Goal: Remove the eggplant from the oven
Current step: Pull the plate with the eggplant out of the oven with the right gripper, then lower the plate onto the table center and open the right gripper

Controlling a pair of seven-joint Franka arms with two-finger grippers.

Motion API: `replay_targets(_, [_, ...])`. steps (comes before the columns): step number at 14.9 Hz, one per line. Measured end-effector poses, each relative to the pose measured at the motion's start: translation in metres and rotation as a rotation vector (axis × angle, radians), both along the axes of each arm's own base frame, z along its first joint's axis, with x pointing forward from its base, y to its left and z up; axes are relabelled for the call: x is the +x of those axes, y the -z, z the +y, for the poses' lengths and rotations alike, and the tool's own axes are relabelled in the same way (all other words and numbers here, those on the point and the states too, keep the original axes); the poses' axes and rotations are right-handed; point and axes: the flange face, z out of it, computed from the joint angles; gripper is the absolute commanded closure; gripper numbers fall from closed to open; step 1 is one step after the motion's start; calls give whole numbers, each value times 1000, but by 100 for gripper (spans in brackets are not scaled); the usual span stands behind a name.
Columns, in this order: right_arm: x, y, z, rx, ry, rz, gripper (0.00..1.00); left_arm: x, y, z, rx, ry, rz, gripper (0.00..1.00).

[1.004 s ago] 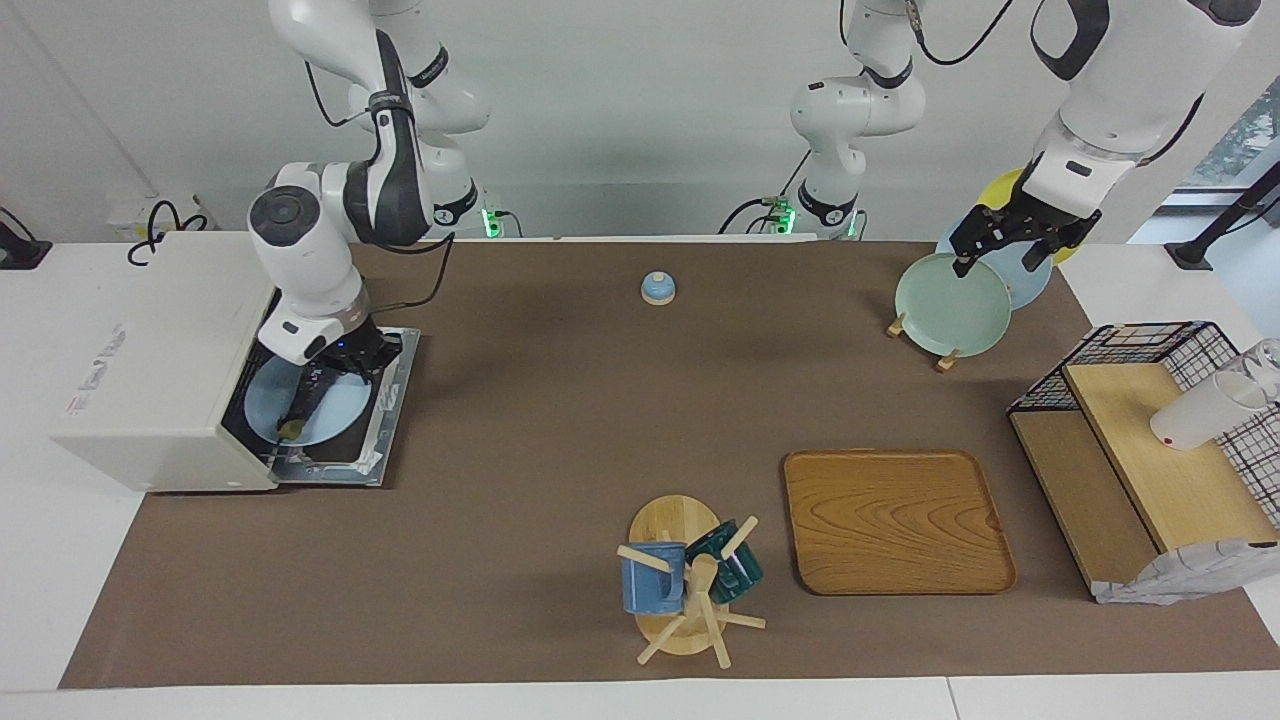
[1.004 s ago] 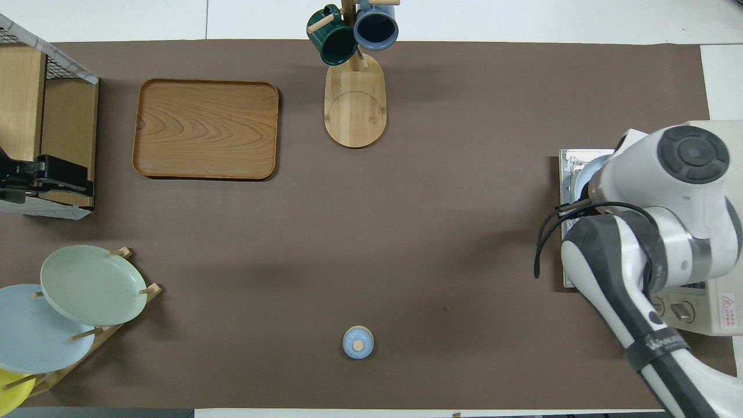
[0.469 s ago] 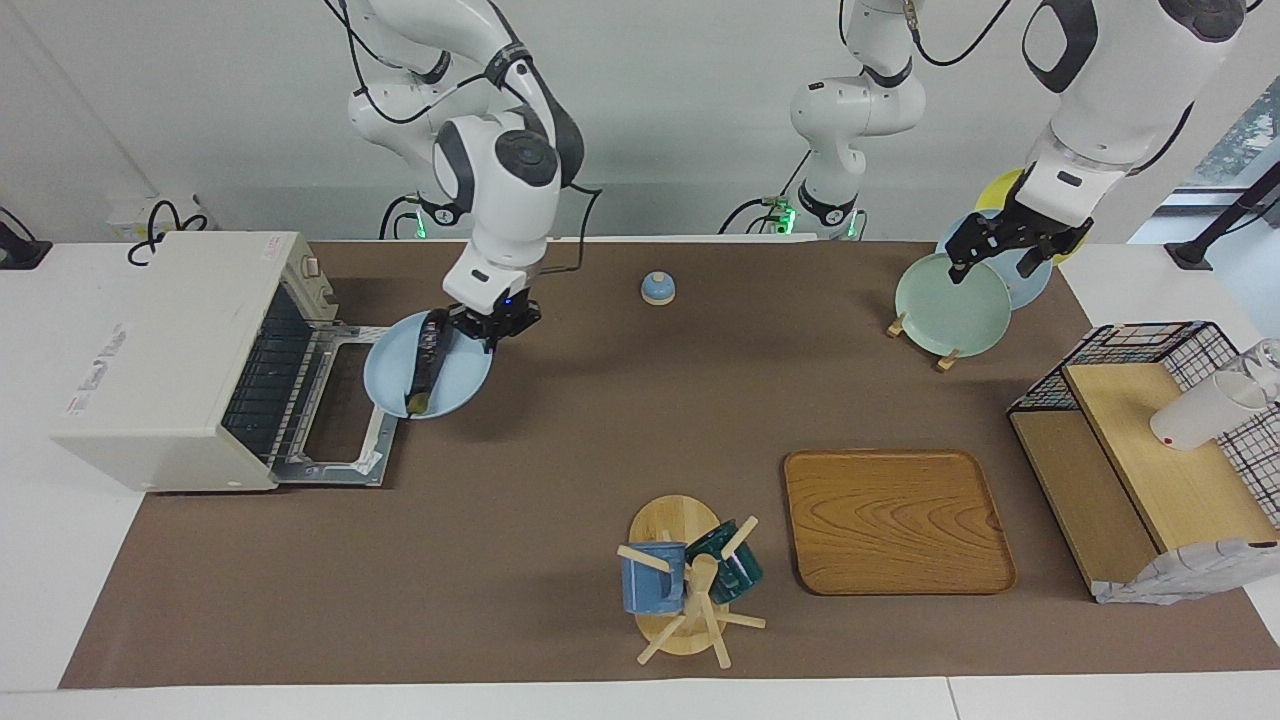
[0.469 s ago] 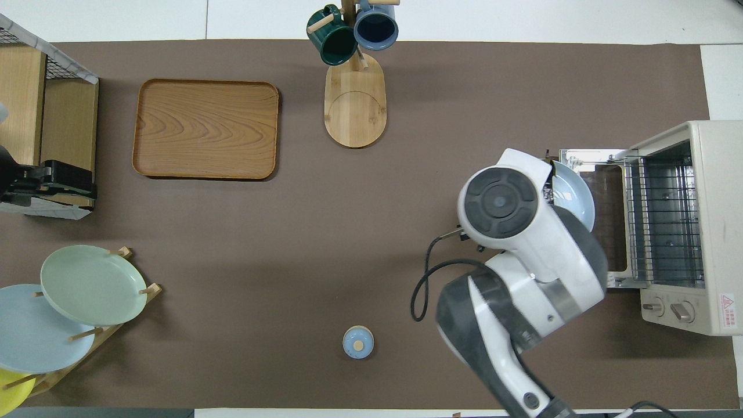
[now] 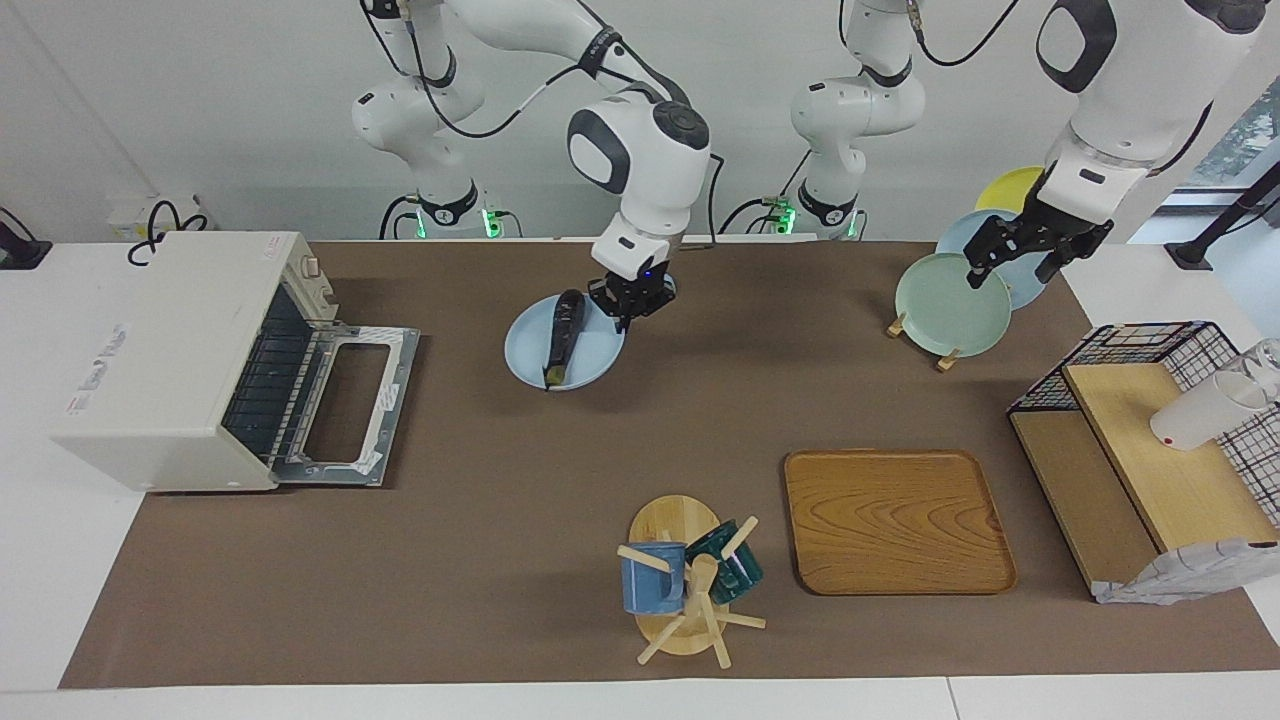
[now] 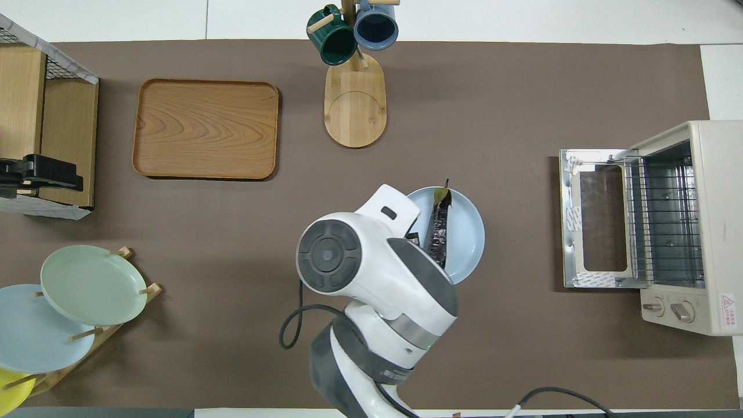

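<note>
The eggplant (image 5: 562, 335) (image 6: 438, 229), long and dark purple, lies on a light blue plate (image 5: 585, 362) (image 6: 467, 232). My right gripper (image 5: 630, 300) is shut on that plate's rim and holds it well above the brown mat near the table's middle; in the overhead view the arm hides the gripper. The off-white oven (image 5: 160, 350) (image 6: 691, 226) stands at the right arm's end of the table, its door (image 5: 345, 405) folded down and its wire rack bare. My left gripper (image 5: 1012, 268) hangs open over the edge of the wire-and-wood shelf, beside the plate rack with the green plate (image 5: 950, 305).
A mug tree (image 5: 690, 585) with a blue and a green mug stands farther from the robots than the held plate. Beside it lies a wooden tray (image 5: 895, 520). A wire-and-wood shelf (image 5: 1140, 450) with a white cup (image 5: 1200, 410) fills the left arm's end.
My right arm has carried the plate with the eggplant out of the oven, past the open door, to over the table's middle. The left gripper has shifted only slightly.
</note>
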Motion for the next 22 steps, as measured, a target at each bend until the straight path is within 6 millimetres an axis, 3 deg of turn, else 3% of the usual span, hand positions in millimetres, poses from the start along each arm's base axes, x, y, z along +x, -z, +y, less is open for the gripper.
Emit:
replay_targets(3, [-5,36,54,45,-7,-39,100,1,3,3,0,-2,-7,0])
replay_targets(7, [-3,62,78,120,-4,-86,100,3,9,3,0,-1,-21,0])
replay_targets(11, [-8,71,88,166,-16,-112,100,3,11,3,0,-1,-24,0])
replay_targets(12, [-8,72,89,184,-20,-123,89,3,11,3,0,-1,-24,0])
replay_targets(13, [-8,72,90,200,-24,-134,69,2,10,2,0,-1,-24,0])
replay_targets(14, [-7,73,90,212,-26,-141,59,2,10,2,0,0,-24,0])
replay_targets(16, [-6,70,90,220,-25,-148,55,2,11,2,0,2,-23,0])
replay_targets(19, [1,52,87,200,-47,-146,60,1,16,-2,1,14,-14,0])
replay_targets(20, [12,39,75,171,-64,-136,71,1,18,-5,2,19,-9,0])
replay_targets(22, [47,2,21,109,-77,-103,94,0,22,-18,0,46,-1,0])
